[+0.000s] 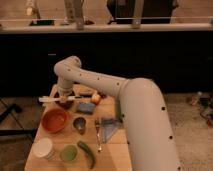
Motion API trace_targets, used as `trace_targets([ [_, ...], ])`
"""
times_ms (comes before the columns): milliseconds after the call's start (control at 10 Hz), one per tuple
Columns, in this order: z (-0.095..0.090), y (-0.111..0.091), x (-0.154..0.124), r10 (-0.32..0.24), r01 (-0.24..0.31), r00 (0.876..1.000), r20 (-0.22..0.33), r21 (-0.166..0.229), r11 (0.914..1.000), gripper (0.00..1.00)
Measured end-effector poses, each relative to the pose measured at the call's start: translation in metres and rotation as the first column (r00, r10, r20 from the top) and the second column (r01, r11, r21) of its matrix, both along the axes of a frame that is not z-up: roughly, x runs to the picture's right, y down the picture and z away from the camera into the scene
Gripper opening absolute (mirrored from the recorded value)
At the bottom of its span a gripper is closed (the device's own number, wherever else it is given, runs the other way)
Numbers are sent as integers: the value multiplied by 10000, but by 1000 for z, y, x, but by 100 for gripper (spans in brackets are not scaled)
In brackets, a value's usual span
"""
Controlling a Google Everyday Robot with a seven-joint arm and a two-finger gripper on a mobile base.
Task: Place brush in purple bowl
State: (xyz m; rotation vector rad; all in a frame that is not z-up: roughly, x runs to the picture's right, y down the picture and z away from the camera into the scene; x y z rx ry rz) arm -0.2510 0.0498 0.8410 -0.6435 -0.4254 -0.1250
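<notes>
The hand (pixel 65 99) was clenched on the brush (pixel 54 99), hanging just over the purple bowl (pixel 64 104) at the worktop's (pixel 115 150) far left. Carrying looked done; lowering and letting go remained, the white handle jutting left.

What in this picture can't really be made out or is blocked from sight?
- Claw: the arm's end covers it in the camera view, above the far left of the table.
- Purple bowl: mostly hidden under the arm; only a dark rim shows.
- Brush: its white handle pokes out left; the bristle head is hidden.
- Green tray: blocked by the arm.
- Table's near edge: cut off by the frame bottom.
</notes>
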Motion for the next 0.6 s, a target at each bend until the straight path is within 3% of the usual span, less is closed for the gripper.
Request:
trace_targets([
  [200, 27, -9, -5, 20, -21, 9999, -113, -137, 9999, 19],
  [600, 50, -12, -1, 146, -156, 9993, -349, -299, 9994, 19],
])
